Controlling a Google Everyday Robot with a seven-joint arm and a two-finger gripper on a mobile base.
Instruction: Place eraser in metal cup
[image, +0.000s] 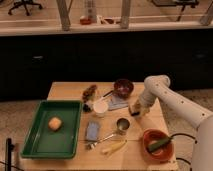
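The metal cup (122, 124) stands upright near the middle of the wooden table (70, 90), small and silver with a dark inside. My gripper (136, 110) hangs low over the table, up and to the right of the cup and about a cup's width from it. A small dark and tan block, the eraser (132, 107), shows right at the gripper's tip. I cannot tell whether it is held or lies on the table. The white arm (159, 85) reaches in from the right.
A white cup (100, 107) and a dark brown bowl (123, 88) stand behind the metal cup. A blue pad (92, 130), cutlery (100, 141) and a yellow item (114, 147) lie in front. An orange bowl (156, 144) is front right, a green tray (35, 140) left.
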